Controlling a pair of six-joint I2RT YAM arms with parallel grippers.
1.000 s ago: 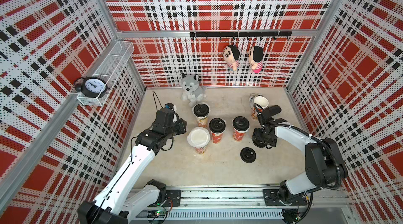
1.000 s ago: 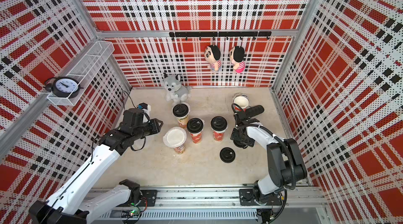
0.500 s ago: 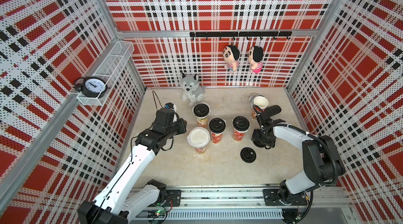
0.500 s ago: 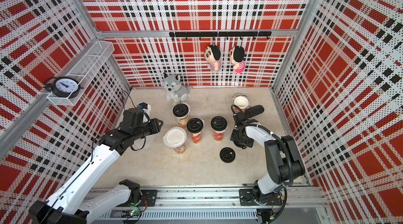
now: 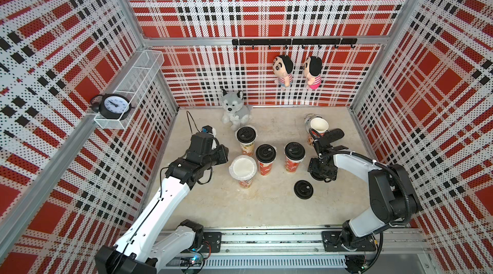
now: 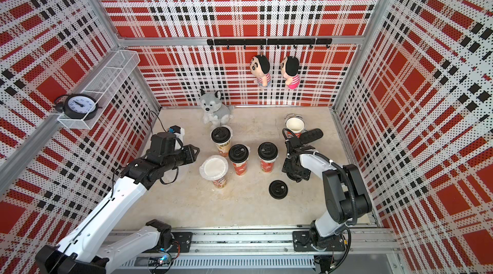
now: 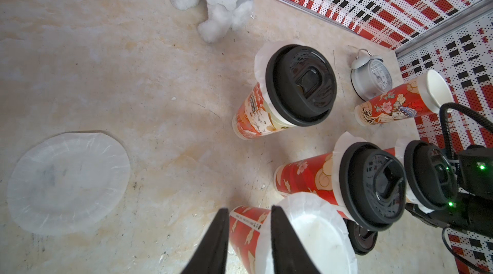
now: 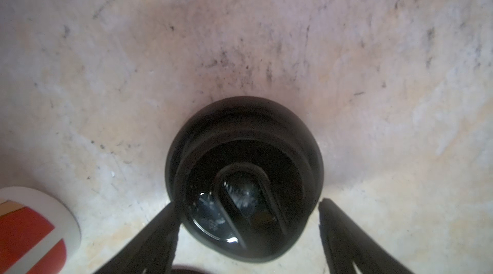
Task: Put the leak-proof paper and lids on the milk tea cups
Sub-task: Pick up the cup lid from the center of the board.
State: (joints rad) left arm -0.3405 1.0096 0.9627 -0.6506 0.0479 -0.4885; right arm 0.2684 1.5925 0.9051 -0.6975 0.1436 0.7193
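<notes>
A pale table [image 5: 240,211] with cups, lids and toys on it.
Near the toy dog [image 5: 234,108] stand four milk tea cups [image 5: 265,170], three capped black, one topped with paper. An open cup [image 5: 317,127] and a white clock [image 7: 370,75] stand off to the dog's side. Two black lids [image 5: 303,189] lie farther from the dog. A paper sheet [image 7: 68,180] lies flat, well apart from it.

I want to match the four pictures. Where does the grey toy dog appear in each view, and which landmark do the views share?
Both top views: the toy dog sits at the back of the table, against the rear wall, left of centre.
Left wrist: cut off by the picture's edge; only its lower body and bone tag show.
Right wrist: not in it.
Landmark: the lidded cup just in front of the dog, absent only from the right wrist view.
</notes>
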